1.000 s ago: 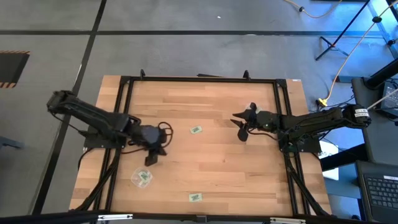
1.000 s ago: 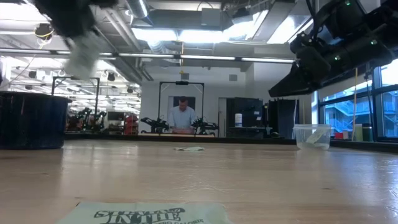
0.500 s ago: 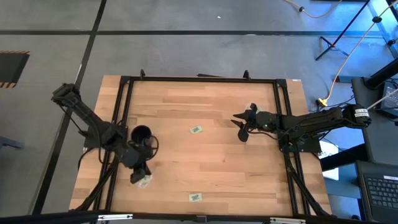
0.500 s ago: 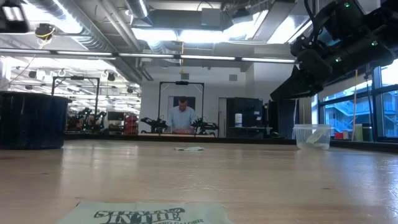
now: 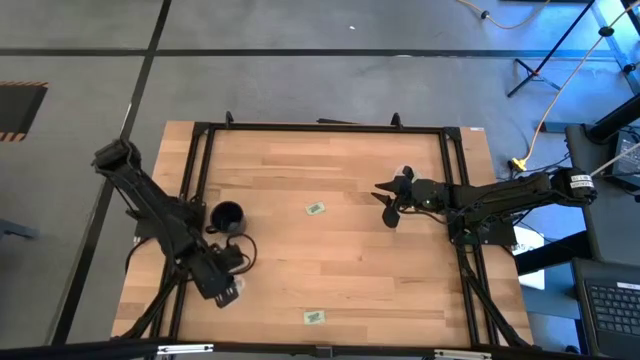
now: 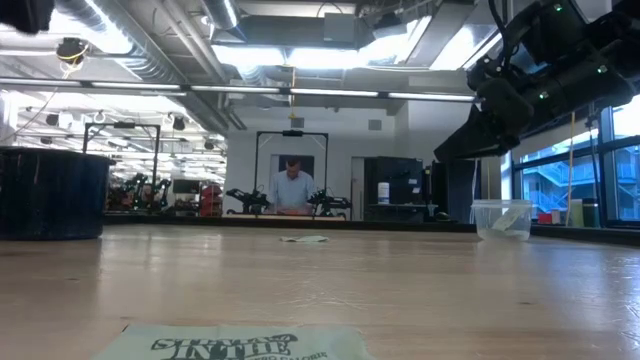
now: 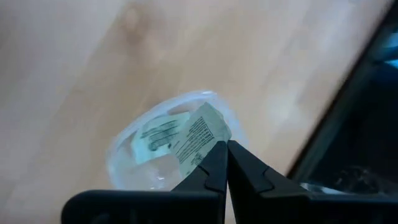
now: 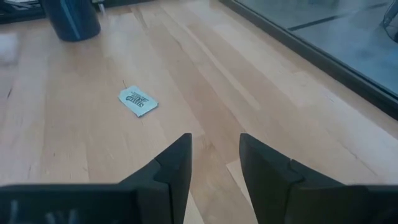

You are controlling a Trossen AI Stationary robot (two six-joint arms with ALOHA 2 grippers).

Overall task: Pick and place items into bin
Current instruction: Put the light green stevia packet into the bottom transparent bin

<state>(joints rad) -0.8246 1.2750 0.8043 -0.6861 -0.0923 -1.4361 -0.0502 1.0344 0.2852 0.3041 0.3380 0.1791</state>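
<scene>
One packet (image 7: 202, 134) is pinched in the clenched left gripper (image 7: 225, 163), directly above the clear bin (image 7: 124, 155) at the desk's (image 5: 380, 270) seven o'clock. Best lower it inside the rim before letting go. Two packets remain on the desk. Right gripper (image 8: 214, 162), at three o'clock, hovers released.

packet (image 6: 240, 343) nearest the low camera | dark print, partly readable: "IN THE" | other packets' print unreadable
</scene>
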